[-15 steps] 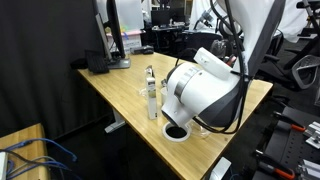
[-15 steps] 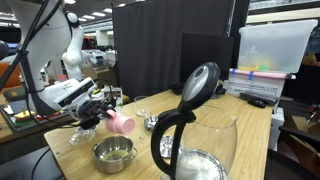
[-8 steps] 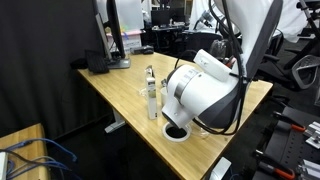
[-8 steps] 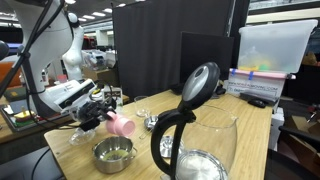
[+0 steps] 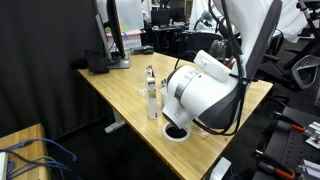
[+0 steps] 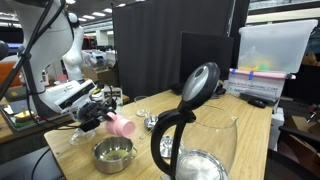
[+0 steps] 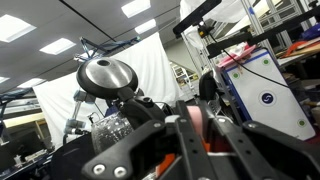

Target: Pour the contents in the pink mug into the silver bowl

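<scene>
Gripper [image 6: 103,116] is clamped on the pink mug [image 6: 121,124], holding it off the table and tipped over on its side. The mug hangs just above and behind the silver bowl [image 6: 113,152], with no contact between them. Can't tell what's in the mug or the bowl.

The wrist view shows a sliver of pink mug [image 7: 197,122] wedged between the dark fingers [image 7: 150,152], with the kettle lid [image 7: 105,75] ahead to the left.

Surroundings:
- A glass kettle [image 6: 190,140] with its lid flipped up stands in the foreground to the bowl's right, near it but not touching.
- A smaller steel bowl [image 6: 151,122] sits just past the mug, between it and the kettle.
- In an exterior view the white arm housing [image 5: 200,92] hides the mug and bowl completely. A slim white box [image 5: 152,100] stands just beside it.
- A black partition [image 6: 150,50] stands behind the table, and a clear plastic bin [image 6: 272,48] is on the far right, well apart.

Room to move:
- The silver bowl sits close to the near edge of the table [image 6: 75,150].
- Bare tabletop shows left of the bowl, under the arm.
- The kettle side is tight.
</scene>
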Controlling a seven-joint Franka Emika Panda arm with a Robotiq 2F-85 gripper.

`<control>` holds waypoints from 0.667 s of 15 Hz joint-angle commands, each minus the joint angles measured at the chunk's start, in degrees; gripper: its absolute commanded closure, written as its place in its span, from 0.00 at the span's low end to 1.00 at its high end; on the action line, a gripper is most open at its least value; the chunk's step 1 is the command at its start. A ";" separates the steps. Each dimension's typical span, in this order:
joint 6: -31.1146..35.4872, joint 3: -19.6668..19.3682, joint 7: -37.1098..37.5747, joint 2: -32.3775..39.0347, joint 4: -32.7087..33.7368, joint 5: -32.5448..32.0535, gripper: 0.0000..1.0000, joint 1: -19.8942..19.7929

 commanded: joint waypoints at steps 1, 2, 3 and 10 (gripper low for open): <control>-0.79 0.28 -0.42 0.74 0.84 0.07 0.96 -0.61; -0.84 0.27 -0.46 0.78 0.84 0.05 0.96 -0.59; -0.92 0.27 -0.52 0.84 0.86 0.06 0.96 -0.57; -1.29 -0.21 1.14 1.24 1.78 0.20 0.96 -0.41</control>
